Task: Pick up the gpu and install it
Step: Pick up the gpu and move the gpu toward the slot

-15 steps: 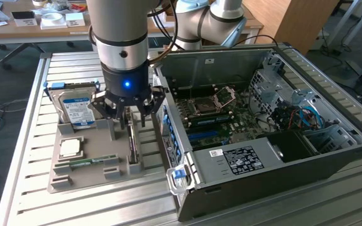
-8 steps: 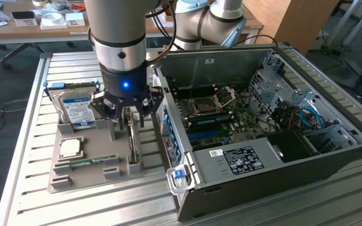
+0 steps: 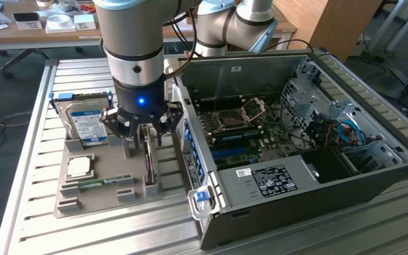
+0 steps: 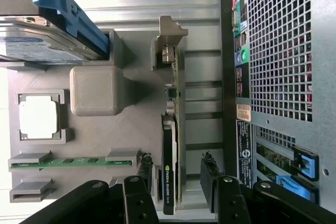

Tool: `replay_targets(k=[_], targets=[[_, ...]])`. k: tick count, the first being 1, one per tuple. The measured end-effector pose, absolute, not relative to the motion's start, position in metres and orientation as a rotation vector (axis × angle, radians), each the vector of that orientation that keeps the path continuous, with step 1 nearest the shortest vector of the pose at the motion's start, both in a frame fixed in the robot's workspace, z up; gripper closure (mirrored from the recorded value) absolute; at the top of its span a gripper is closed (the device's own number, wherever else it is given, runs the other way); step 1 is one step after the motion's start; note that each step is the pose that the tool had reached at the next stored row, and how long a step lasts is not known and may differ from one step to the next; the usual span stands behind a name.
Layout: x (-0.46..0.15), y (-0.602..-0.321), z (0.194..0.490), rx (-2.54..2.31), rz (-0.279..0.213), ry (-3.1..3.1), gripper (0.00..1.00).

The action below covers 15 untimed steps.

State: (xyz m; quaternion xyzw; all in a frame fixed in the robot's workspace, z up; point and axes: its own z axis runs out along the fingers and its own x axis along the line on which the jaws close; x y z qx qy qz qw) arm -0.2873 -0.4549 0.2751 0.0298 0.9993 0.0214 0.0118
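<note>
Black gripper (image 3: 142, 144) gaped wide, straddling the gpu (image 4: 169, 161): a thin dark card with a silver-beige bracket strip. It stood on edge in the grey moulded tray (image 3: 108, 166), along the tray's case-side edge.

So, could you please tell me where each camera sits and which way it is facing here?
Exterior view: sits off the arm, raised, and looks down on the slatted table, the grey tray and the open computer case. The arm and its gripper show.
Wrist view: sits on the wrist and looks down past the open gripper's fingers at the gpu, which stands on edge in the tray.
Shared: gpu, tray, hard drive, computer case and gripper.
</note>
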Motion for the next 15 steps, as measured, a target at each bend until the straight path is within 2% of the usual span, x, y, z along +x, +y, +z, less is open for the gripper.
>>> replay_targets(k=[15], targets=[[-0.287,-0.452,0.258,0.111,0.066,3.115,0.50]])
